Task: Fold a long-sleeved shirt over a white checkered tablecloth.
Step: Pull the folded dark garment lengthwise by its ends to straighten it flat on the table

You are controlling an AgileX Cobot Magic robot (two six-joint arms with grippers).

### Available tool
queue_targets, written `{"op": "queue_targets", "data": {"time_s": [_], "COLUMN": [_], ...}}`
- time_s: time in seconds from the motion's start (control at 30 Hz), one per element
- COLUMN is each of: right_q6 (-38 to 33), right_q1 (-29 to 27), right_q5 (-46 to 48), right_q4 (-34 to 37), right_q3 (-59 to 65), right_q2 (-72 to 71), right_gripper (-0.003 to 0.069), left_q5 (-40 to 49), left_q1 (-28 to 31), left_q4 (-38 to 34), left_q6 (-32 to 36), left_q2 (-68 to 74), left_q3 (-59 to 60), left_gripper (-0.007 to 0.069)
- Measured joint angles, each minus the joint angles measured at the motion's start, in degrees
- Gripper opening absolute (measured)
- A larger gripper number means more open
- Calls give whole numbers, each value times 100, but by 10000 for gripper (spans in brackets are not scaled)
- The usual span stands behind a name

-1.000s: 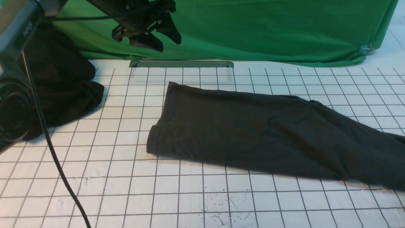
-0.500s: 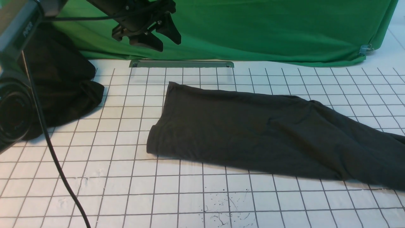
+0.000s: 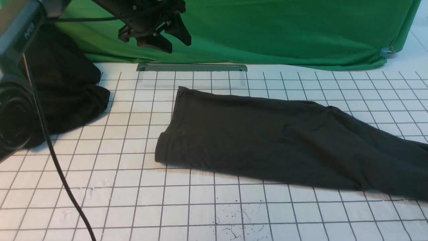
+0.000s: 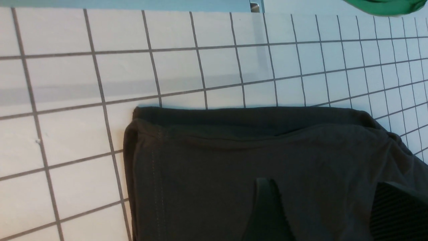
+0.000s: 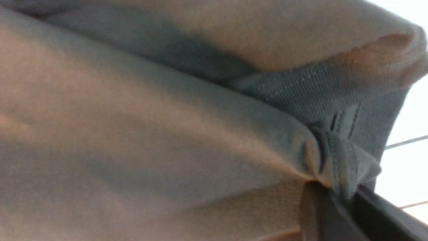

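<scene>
The long-sleeved shirt, charcoal-black and folded into a long band, lies flat on the white checkered tablecloth from the middle out past the right edge. No print shows. My left gripper hangs open high above the shirt's far left corner. In the left wrist view its fingers spread wide over the shirt, holding nothing. My right gripper is outside the front view. In the right wrist view the right gripper is shut on a stitched edge of the shirt, with tablecloth beyond.
A deeper-black lumpy cloth lies at the far left. The green fabric sheet hangs along the back, with a grey metal bar at its foot. A black cable crosses the front left. Ink specks mark the front.
My left gripper has stayed still. The shirt has not moved.
</scene>
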Motion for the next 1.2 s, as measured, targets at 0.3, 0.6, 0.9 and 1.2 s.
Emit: {"op": "queue_targets", "data": {"time_s": [0.3,0.6,0.9,1.2], "right_q6": [87,81,392,879], "right_q1": [0,11,53,53], "right_q5": [286,-673,-743,509], "right_q4": [-203,-503,-782,-704], "right_q3": [-588,-602,-675,-2045], "right_q2": [-405,-130,274,-160], "right_gripper": [26,115,516,572], "left_q5": [-41,-168,50,38], "left_q1": [0,0,6,121], "left_q4": [24,61,79,185], "left_q6": [13,6,-19,16], "left_q2": [0,0,0,-782], "left_q3": [0,-1,-1,541], "left_gripper": [393,393,393,393]}}
